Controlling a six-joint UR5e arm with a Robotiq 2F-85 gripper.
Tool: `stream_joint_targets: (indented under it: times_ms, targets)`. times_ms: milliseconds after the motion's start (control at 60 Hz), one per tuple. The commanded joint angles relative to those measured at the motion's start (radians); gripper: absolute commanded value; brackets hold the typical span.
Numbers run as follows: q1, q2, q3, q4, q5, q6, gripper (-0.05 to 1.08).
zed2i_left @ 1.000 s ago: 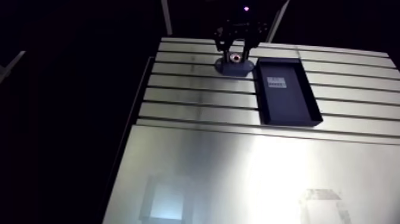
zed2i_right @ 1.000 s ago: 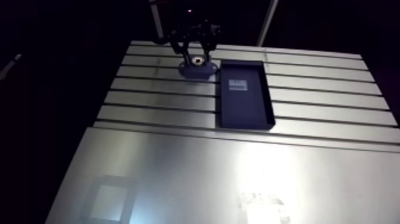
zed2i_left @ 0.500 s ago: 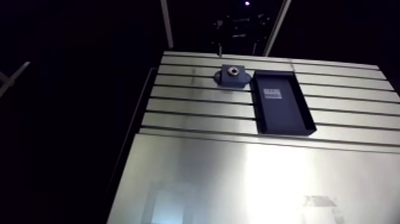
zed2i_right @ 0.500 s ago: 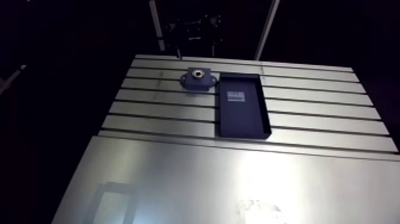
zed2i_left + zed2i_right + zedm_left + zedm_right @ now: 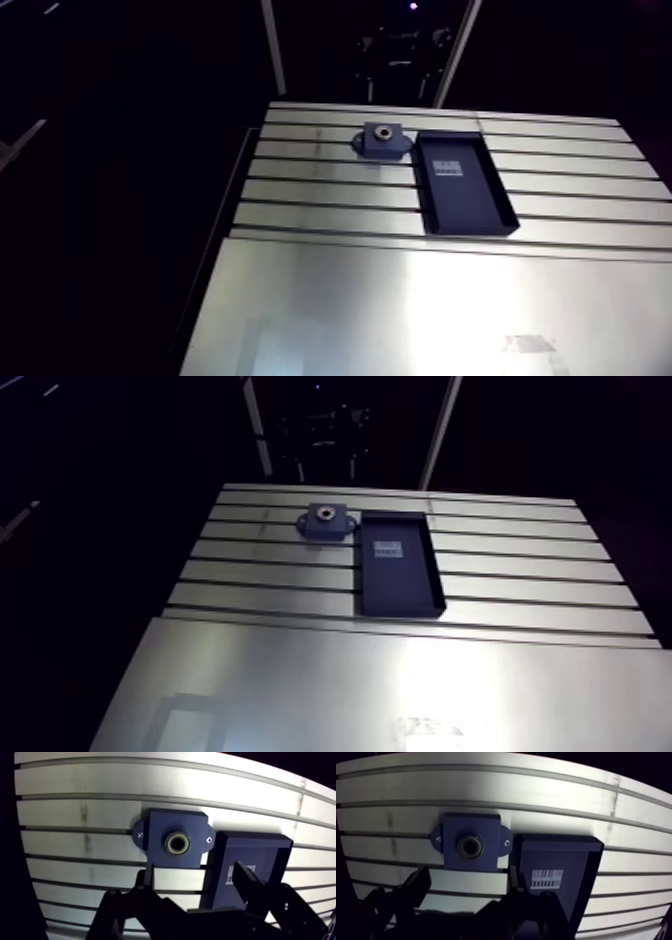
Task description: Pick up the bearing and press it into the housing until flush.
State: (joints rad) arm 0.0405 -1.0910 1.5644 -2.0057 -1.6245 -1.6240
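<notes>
While fingers [image 5: 246, 883] gape empty: one housing [image 5: 160, 822], one bearing [image 5: 177, 843], one tray [image 5: 272, 858].

One housing [image 5: 159, 822], one bearing [image 5: 169, 844], one dark tray [image 5: 260, 852], one table [image 5: 100, 787].

A workshop – slotted aluminium table [image 5: 320, 205].

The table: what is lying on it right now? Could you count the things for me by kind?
Dark-blue block with a hole: 1
Metal ring, in that hole: 1
Dark tray, right next to the block: 1
Barcode label, in the tray: 1
Total: 4
</notes>
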Motion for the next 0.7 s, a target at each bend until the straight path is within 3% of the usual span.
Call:
stream_joint_targets:
  times_ms: [17,117,700]
  targets:
    - [-0.011,0.007,0.002,-0.004,0.021,0.023,1.01]
    - [-0.013,0.009,0.003,-0.005,0.034,0.026,1.06]
    - [-0.01,0.03,0.001,0.002,0.031,0.028,1.08]
